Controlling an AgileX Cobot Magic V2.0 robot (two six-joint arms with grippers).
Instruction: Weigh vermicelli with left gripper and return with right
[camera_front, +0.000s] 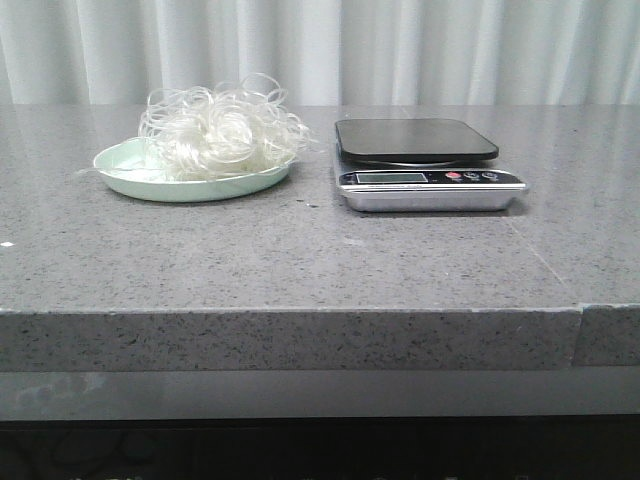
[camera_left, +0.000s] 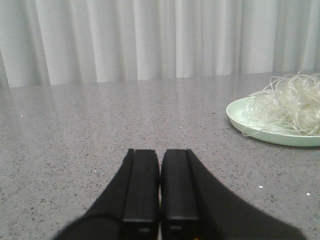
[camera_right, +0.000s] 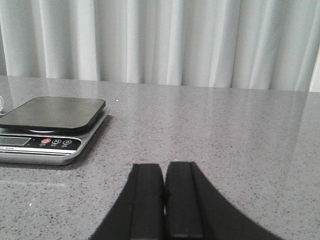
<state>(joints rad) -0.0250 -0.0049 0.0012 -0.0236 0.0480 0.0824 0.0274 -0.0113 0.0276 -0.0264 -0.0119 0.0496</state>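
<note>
- Since weighing comes first, the loose tangle of thin white vermicelli (camera_front: 222, 132) matters: it lies heaped on the pale green plate (camera_front: 125, 180), beside the silver scale with its black platform (camera_front: 416, 140) on the grey speckled counter (camera_front: 300, 260).
- From the black left end effector (camera_left: 160, 197), fingers pressed together and empty, the plate lies ahead, off toward the scale's side.
- Its black right twin (camera_right: 164, 202), likewise closed and empty, has the scale ahead to its left, so the left is nearer.

Front view: low, facing forward across the desk (camera_front: 300, 260). Wrist views: near desk level, facing the curtain (camera_left: 150, 40), sharing plate (camera_left: 240, 117) and scale (camera_right: 50, 125) with the front.
</note>
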